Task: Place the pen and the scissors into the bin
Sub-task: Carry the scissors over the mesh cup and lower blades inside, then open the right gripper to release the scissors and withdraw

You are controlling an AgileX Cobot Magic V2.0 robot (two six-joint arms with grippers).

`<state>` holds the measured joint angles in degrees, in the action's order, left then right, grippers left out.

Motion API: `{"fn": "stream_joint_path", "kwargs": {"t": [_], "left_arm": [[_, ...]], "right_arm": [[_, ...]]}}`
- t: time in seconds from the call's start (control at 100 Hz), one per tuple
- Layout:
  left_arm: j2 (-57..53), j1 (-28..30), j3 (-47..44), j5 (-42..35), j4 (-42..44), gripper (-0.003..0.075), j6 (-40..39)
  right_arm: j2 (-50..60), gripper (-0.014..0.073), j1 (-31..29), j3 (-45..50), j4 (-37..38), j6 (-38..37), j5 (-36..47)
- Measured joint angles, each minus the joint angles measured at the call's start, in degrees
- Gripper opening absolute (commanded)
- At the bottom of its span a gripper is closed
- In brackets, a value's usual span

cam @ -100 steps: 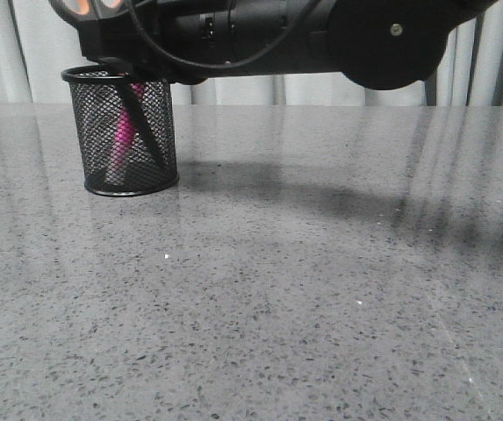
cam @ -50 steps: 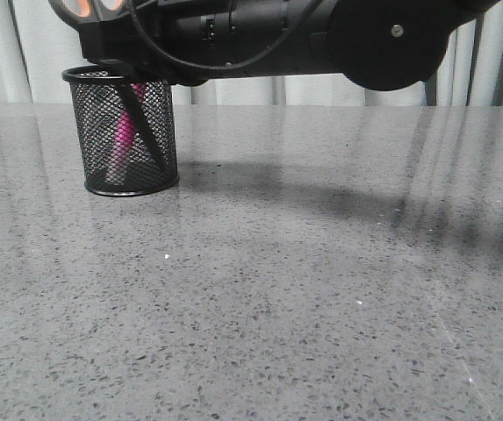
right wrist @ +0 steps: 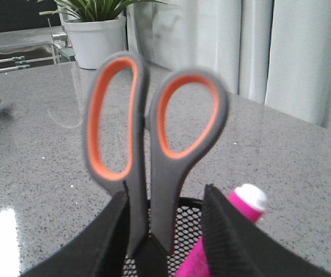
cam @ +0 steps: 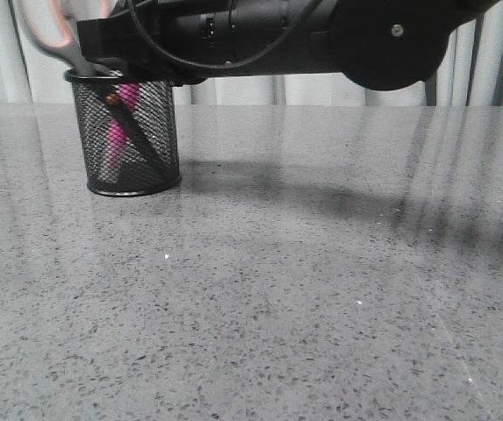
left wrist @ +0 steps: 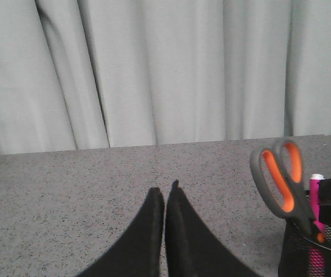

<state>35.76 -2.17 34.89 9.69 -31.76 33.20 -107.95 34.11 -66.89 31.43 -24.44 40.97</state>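
Two things stand in the bin (cam: 132,132), which sits on the grey desk (cam: 304,289): the pen (cam: 118,127) leans inside it, its pale cap just above the rim, and the scissors (right wrist: 148,144) stand blades down with their orange-lined loops well above the rim. The right claw (right wrist: 164,222) hovers over the bin, its fingers spread to either side of the scissor handles. The left claw (left wrist: 165,199), beside the bin, is pressed narrow with nothing between its fingers.
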Motion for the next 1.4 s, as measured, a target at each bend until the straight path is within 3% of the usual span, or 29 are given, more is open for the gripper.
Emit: {"fn": "stream_joint_path", "kwargs": {"t": [0.38, 0.48, 0.56, 0.66, 0.96, 1.09, 1.4], "left_arm": [[0.00, 0.00, 0.00, 0.00, 0.00, -0.0022, 0.00], [0.00, 0.00, 0.00, 0.00, 0.00, -0.0022, 0.00], [0.00, 0.00, 0.00, 0.00, 0.00, -0.0022, 0.00], [0.00, 0.00, 0.00, 0.00, 0.00, -0.0022, 0.00], [-0.22, 0.00, 0.00, 0.00, 0.00, -0.0022, 0.00], [-1.28, 0.00, -0.44, -0.90, 0.00, -0.0022, 0.00], [-12.88, 0.00, -11.12, -8.63, -2.60, -0.0022, 0.00]], "right_arm": [[0.60, 0.0257, -0.91, 0.00, 0.00, 0.00, 10.01], [2.56, 0.0178, -1.88, 0.00, 0.00, 0.00, 9.70], [4.93, 0.0062, -2.99, 0.00, 0.00, 0.00, 8.73], [9.16, -0.0075, -4.64, 0.00, 0.11, 0.00, 5.79], [24.56, -0.0074, -10.09, 1.29, 1.05, 0.00, -17.56], [32.49, -0.0074, -14.08, 8.04, 1.19, 0.00, -17.79], [53.89, -0.0074, -26.52, 36.82, 1.46, 0.00, -2.94]]}}
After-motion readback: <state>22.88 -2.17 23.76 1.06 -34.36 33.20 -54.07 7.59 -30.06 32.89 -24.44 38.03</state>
